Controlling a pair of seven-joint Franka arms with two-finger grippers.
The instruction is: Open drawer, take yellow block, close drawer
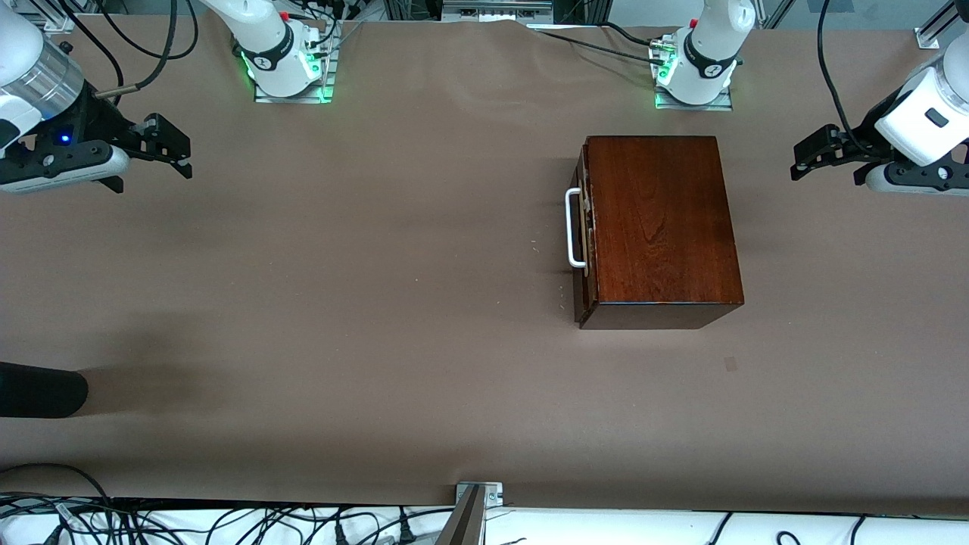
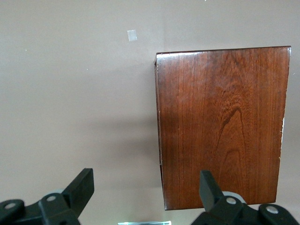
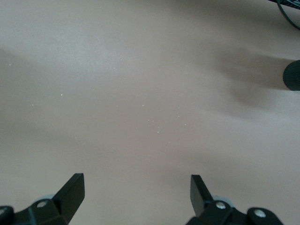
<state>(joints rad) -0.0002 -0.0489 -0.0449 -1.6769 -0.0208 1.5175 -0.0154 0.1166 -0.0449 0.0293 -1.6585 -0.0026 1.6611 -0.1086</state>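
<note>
A: In the front view, where is the drawer (image 1: 582,231)?

B: Shut into its glossy reddish-brown wooden box (image 1: 662,227), which sits on the brown surface (image 1: 341,303) toward the left arm's end. Its dark front carries a white bar handle (image 1: 573,228) and faces the right arm's end. No yellow block shows, and no writing can be read on the box.

A: And the grippers?

B: The left gripper (image 1: 801,164) hangs over the surface at its own end, well apart from the box, jaws wide. The right gripper (image 1: 180,157) hangs at its end, jaws wide, holding nothing. A black rounded object (image 1: 42,390) pokes in at that end, nearer the camera.

A: The left wrist view?

B: The left gripper (image 2: 145,185) has its jaws spread, nothing between them, with the box top (image 2: 222,126) below and a small pale tape square (image 2: 132,35) on the surface.

A: The right wrist view?

B: The right gripper (image 3: 136,187) has its jaws wide over bare surface, the black object (image 3: 293,75) at the edge.
</note>
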